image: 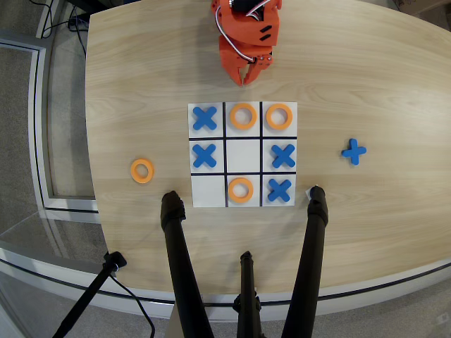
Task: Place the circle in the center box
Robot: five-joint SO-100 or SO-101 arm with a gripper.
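Orange and empty, its jaws nearly closed, the end effector (248, 76) hangs beyond the board (242, 155), so the reach comes first: the circle (141, 170) lies left of it, center box (242, 155) vacant.

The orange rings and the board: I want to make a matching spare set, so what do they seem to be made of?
The loose orange ring looks like matte moulded or printed plastic: flat, uniformly coloured, no glare. The board seems a thin white sheet, paper or plastic, lying flush on the wooden table with thin black lines; which one I cannot tell.
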